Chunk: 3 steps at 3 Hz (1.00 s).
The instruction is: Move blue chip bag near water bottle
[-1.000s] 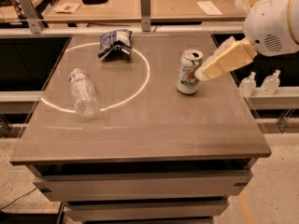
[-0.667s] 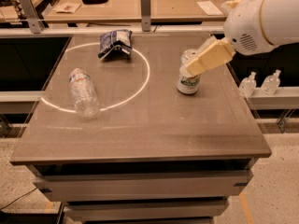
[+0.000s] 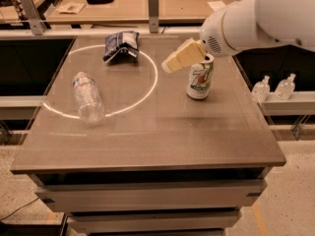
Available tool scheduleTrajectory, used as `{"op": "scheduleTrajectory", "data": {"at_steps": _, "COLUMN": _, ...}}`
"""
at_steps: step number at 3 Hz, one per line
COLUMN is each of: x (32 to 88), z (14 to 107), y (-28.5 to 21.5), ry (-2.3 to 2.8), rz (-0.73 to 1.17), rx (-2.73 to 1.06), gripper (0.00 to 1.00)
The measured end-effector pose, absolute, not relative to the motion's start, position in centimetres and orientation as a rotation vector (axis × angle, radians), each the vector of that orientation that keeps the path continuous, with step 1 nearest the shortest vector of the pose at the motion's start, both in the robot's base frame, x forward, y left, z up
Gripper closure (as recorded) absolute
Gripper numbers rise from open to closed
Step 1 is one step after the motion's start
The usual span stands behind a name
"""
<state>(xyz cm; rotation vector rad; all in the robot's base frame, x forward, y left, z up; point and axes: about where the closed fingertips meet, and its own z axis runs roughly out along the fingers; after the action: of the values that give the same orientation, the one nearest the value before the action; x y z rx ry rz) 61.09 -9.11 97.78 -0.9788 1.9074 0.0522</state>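
The blue chip bag (image 3: 120,45) lies crumpled at the far side of the table, on the white ring. The water bottle (image 3: 87,97) lies on its side at the left, cap toward the back. My gripper (image 3: 170,66) reaches in from the upper right on a white arm, hovering above the table between the chip bag and the soda can, its tan fingers pointing left. It holds nothing that I can see.
A green-and-white soda can (image 3: 200,76) stands upright right of centre, just under my wrist. A white ring (image 3: 147,90) marks the table (image 3: 162,136). Two small clear pump bottles (image 3: 273,88) stand on a ledge to the right. A desk with clutter lies behind.
My arm has swung left and toward the back, past the soda can, closer to the chip bag. The objects have not moved.
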Motion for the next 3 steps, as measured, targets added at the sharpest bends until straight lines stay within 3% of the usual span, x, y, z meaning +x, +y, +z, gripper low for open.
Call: {"op": "scheduleTrajectory", "data": {"at_steps": 3, "x": 69.6, "z": 94.1, "y": -3.4, "ry": 1.987, "rz": 0.122, "rx": -0.865, "gripper": 0.00}}
